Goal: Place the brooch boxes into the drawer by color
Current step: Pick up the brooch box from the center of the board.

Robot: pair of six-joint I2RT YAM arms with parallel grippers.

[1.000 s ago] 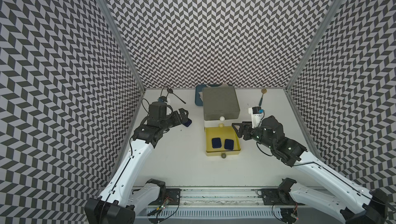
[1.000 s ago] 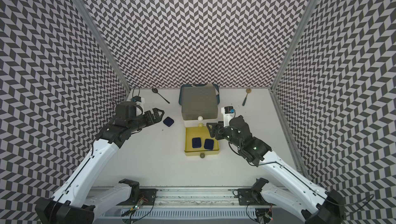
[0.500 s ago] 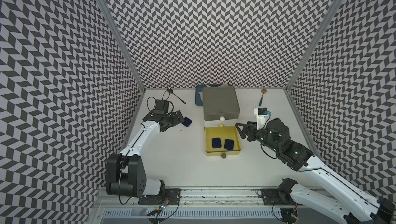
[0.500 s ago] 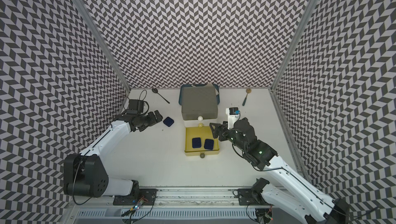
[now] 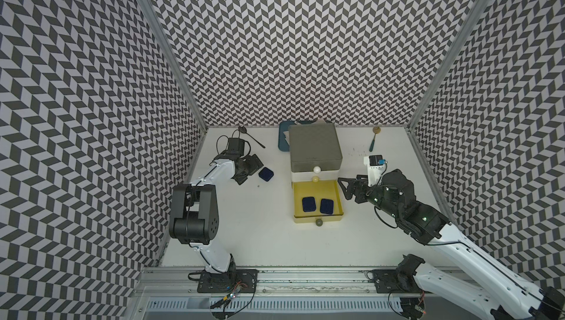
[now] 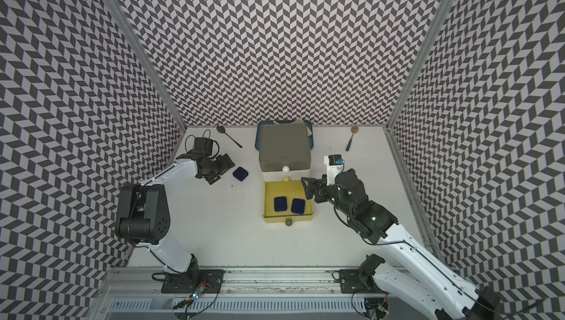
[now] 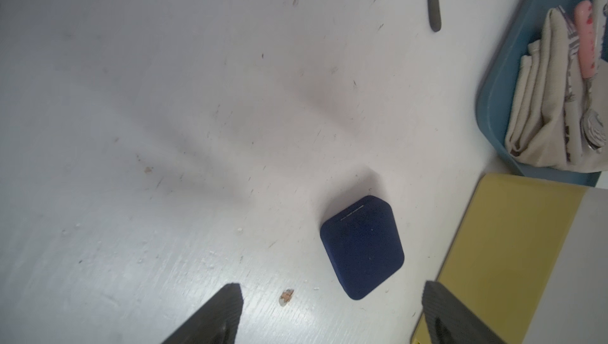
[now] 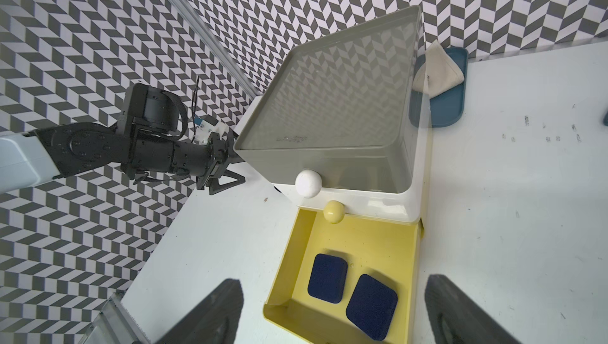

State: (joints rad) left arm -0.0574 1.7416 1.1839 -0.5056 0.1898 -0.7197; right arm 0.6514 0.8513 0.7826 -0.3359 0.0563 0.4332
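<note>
The drawer chest (image 5: 315, 147) has a grey top, and its yellow bottom drawer (image 5: 316, 222) is pulled open. Two navy brooch boxes (image 5: 308, 204) (image 5: 326, 206) lie flat inside it, also seen in the right wrist view (image 8: 327, 281) (image 8: 371, 306). A third navy box (image 5: 266, 173) (image 7: 362, 247) lies on the table left of the chest. My left gripper (image 5: 251, 170) (image 7: 332, 293) is low beside it, open, the box just ahead of its fingertips. My right gripper (image 5: 347, 190) (image 8: 332, 289) hangs open and empty over the drawer's right edge.
A dark blue tray (image 5: 282, 145) with folded cloth sits behind the chest. A black spoon (image 5: 252, 136) lies at the back left and a blue-handled spoon (image 5: 373, 142) at the back right. Patterned walls close in on three sides.
My left arm has folded at the elbow and its gripper has sunk towards the table beside the loose navy box. My right gripper has drawn back slightly and spread wider.
</note>
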